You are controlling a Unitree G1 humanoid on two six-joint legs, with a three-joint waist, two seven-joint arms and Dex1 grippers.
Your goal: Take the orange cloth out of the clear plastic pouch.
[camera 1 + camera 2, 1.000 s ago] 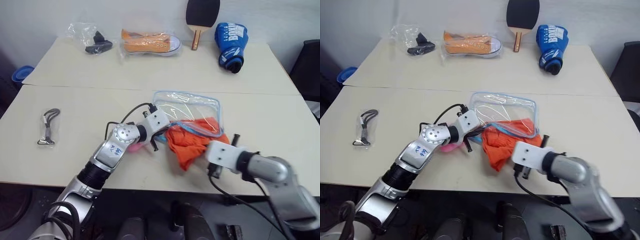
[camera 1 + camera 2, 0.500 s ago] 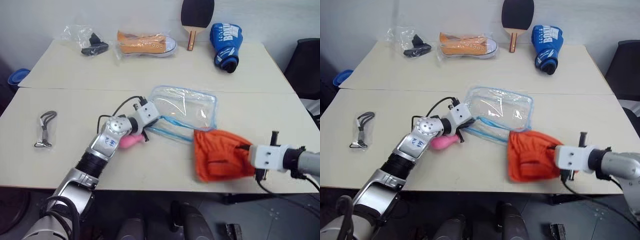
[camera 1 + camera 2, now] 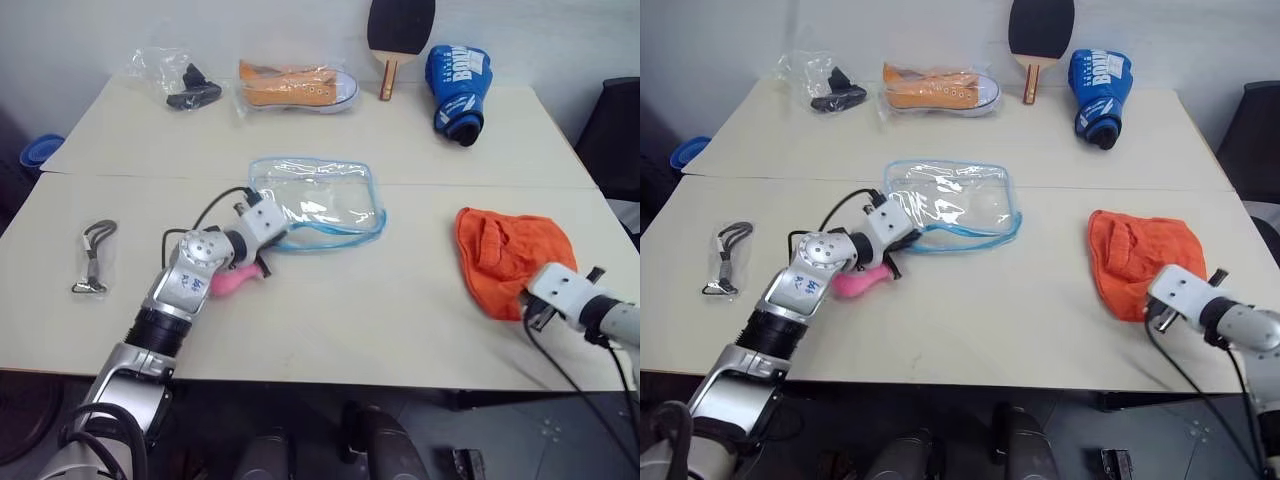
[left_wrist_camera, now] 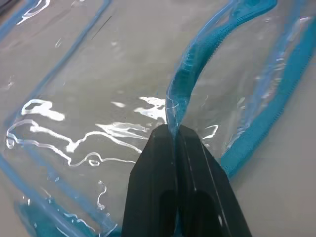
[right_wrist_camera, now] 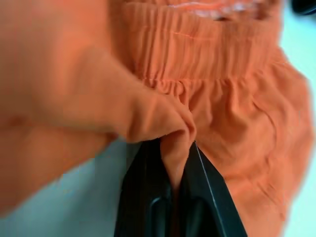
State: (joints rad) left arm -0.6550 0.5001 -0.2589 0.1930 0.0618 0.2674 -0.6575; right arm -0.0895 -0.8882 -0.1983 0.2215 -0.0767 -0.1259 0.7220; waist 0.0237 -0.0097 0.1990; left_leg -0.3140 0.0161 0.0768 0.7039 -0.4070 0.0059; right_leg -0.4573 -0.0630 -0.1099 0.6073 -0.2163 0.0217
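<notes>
Orange cloth (image 3: 510, 255) was out, pinched by right end effector (image 5: 173, 185); clear plastic pouch (image 3: 320, 200) edging clamped by left end effector (image 4: 173, 136). Release judged next.

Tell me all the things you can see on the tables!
cloth: one, orange, near table, right, out of the pouch
pouch: one, clear with blue edging, near table, middle
plush toy: one, pink, beside the left arm
cord in a bag: one, grey, near table, left
sneaker: one, orange, far table, wrapped
black item in a bag: one, far table, left
paddle: one, black, leaning at the wall
boxing glove: one, blue, far table, right
left tool: shut on the pouch's edging
right tool: shut on the cloth
</notes>
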